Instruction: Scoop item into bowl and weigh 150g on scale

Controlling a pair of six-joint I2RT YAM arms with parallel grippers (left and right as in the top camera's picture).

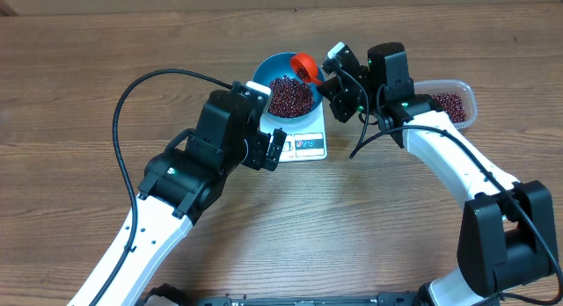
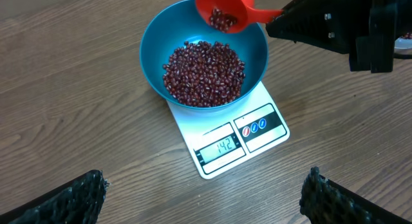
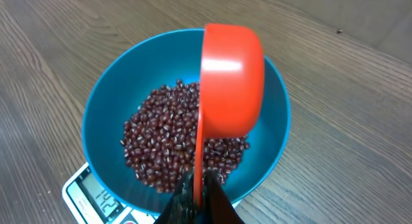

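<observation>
Orange scoop [image 3: 232, 79], tilted over the blue bowl [image 3: 109, 102] of beans [image 3: 161, 147] on the scale [image 2: 257, 127], is clenched by the right tool [image 3: 196, 198] — left tool [image 1: 274, 150] is spread wide, empty.

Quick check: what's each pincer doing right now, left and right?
Left pincer: open, holding nothing.
Right pincer: closed on the red scoop handle, over the blue bowl.

One blue bowl [image 2: 151, 50] stands on one white scale [image 2: 212, 130], both just ahead of the left claw [image 1: 268, 150]. One red scoop [image 3: 232, 82] is gripped in the right claw [image 3: 195, 199], and one clear tub [image 1: 464, 93] lies behind that claw. Two claws in all. The beans [image 2: 205, 73] in bowl, scoop and tub are too many to count.
</observation>
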